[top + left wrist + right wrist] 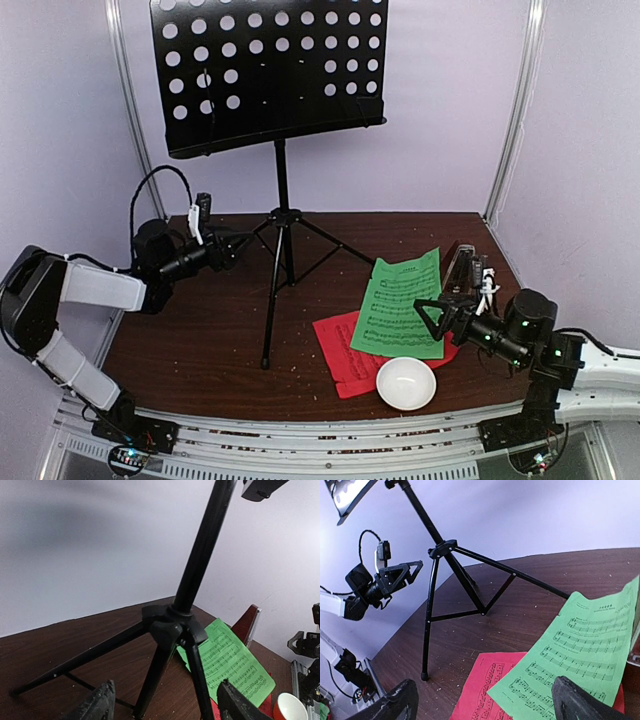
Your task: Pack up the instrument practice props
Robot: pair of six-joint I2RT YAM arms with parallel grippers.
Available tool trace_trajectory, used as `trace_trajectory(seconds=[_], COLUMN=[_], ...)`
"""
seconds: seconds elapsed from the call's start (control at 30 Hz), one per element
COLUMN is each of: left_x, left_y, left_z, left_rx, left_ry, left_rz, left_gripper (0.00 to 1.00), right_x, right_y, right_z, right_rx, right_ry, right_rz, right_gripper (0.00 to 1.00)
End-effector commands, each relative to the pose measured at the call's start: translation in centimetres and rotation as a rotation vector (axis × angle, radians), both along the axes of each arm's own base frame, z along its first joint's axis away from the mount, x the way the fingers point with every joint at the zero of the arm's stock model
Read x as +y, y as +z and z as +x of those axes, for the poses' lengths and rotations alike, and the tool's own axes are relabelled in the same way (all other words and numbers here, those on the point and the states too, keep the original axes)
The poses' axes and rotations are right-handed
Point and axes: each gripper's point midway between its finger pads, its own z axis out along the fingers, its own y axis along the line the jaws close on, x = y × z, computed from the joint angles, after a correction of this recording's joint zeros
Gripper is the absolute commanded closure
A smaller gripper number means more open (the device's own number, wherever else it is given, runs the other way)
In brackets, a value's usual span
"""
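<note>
Your left claw is wide open and holds nothing. Seen from the top, the black music stand is at the claw's 3 o'clock, near it but not touching. The stand is upright on its three legs on the brown table. Your right claw is wide open too, and it is empty. It hangs over the near right part of the green music sheet. That sheet lies with its far right corner bent up, partly on top of the red music sheet. The small red-brown metronome is at this claw's 1 o'clock, just beside the green sheet's right edge. A white bowl sits at the claw's 7 o'clock, at the red sheet's near edge.
</note>
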Motion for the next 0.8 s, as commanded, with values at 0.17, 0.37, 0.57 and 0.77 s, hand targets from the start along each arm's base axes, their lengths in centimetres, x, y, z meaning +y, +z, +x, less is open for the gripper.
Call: trace_trajectory(seconds=[0.17,0.37,0.57,0.77], left_x=[-0.2,-0.6,-2.4,-3.2], left_y=[4.2,3.8,3.3,1.4], left_z=[0.7,0.8,1.5,1.7], left_rx=[-0.118,-0.239,-0.309,-0.277], left_ry=[0.007,-0.033,-0.143,-0.191], left_rz=[0.113,0.311,0.370,0.320], left_gripper=[0.27,0.26,0.28,0.34], right_x=[0.1,-0.5,0.3,-0.3], right_y=[1.6,0.9,0.6,0.8], right_z=[2.3,2.9,2.2,2.1], right_rx=[-0.354,-0.434,-0.414,-0.419], right_ry=[-0.078,-0.139,-0.075,-0.092], right_rz=[-0.154,-0.203,-0.173,-0.172], right_gripper=[0.07,0.07,0.07,0.07])
